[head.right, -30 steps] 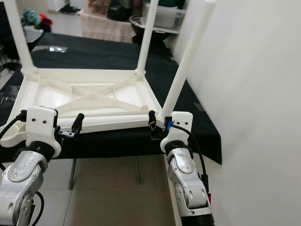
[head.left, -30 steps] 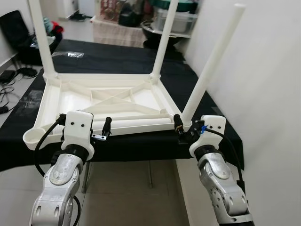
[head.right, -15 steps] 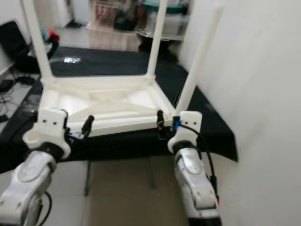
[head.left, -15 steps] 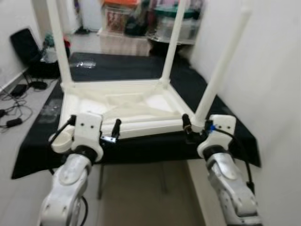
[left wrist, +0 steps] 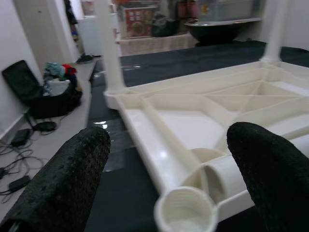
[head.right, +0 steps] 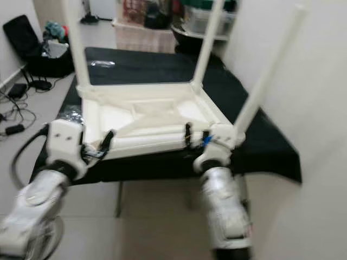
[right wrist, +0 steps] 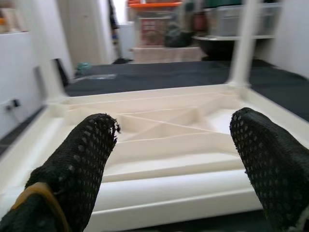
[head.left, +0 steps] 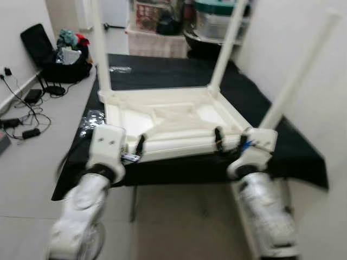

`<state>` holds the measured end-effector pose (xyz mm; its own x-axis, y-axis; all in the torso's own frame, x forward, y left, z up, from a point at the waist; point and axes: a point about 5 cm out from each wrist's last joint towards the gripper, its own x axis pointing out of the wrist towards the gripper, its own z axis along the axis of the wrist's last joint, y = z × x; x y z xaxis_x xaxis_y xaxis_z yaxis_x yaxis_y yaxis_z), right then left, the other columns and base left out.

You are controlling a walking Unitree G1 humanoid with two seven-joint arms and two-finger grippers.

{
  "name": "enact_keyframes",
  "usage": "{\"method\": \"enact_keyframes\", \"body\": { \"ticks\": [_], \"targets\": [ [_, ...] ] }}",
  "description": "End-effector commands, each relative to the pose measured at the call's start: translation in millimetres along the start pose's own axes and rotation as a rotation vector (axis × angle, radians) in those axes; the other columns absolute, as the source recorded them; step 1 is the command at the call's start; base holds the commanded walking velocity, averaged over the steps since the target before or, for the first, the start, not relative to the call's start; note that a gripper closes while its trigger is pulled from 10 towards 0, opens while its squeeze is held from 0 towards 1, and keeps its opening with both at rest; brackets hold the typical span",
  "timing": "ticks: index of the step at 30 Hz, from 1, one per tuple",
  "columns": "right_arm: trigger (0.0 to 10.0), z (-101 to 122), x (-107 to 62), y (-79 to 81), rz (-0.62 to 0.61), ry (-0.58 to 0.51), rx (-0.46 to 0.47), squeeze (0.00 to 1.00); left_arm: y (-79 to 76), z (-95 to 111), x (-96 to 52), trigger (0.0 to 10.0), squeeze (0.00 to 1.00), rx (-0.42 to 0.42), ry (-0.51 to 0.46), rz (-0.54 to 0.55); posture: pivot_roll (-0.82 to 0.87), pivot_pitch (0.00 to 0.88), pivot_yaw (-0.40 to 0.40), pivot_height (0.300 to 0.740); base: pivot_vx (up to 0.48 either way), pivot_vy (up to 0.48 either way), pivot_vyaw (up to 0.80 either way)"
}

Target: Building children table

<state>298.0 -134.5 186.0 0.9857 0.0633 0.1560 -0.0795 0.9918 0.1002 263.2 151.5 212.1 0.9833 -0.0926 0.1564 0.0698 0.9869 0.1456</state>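
The white children's table (head.left: 173, 116) lies upside down on a black-covered surface (head.left: 162, 70), three legs (head.left: 101, 49) standing up and one empty leg socket (left wrist: 186, 212) at its near corner. My left gripper (left wrist: 164, 164) and right gripper (right wrist: 171, 145) both hover spread wide at its near edge, holding nothing.
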Motion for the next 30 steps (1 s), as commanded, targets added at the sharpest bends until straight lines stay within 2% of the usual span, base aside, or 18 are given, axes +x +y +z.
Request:
{"method": "enact_keyframes", "body": {
  "ticks": [1, 8, 15, 25, 30],
  "targets": [
    [10.0, 0.1, -1.7, -12.2, -0.044, 0.008, -0.024, 0.0, -5.7, -1.1, 0.8, 10.0, 0.0, -0.011, 0.006, -0.009, 0.1, 0.1, -0.123, 0.74, 0.0, 0.0, 0.0],
    [10.0, 4.0, -1.2, -11.8, -0.047, -0.002, -0.025, 0.0, -1.7, 1.5, 5.4, 10.0, 0.0, -0.021, -0.004, 0.006, 0.1, 0.108, -0.126, 0.74, 0.0, 0.0, 0.0],
    [10.0, 8.8, 2.0, -14.1, -0.065, -0.02, -0.034, 0.0, 1.9, 2.2, 10.8, 10.0, 0.0, 0.006, -0.004, 0.008, 0.09, 0.118, -0.125, 0.74, 0.0, 0.0, 0.0],
    [10.0, 9.5, 4.0, -17.2, -0.082, -0.014, -0.04, 0.0, -2.5, 1.8, 9.3, 10.0, 0.0, -0.001, -0.002, 0.0, 0.09, 0.115, -0.128, 0.74, 0.0, 0.0, -0.77],
    [10.0, 10.6, 5.7, -16.0, -0.079, -0.021, -0.046, 0.0, -1.5, -4.3, 9.5, 10.0, 0.0, -0.042, 0.043, -0.017, 0.1, 0.119, -0.131, 0.74, 0.0, 0.0, -0.08]
  ]
}}
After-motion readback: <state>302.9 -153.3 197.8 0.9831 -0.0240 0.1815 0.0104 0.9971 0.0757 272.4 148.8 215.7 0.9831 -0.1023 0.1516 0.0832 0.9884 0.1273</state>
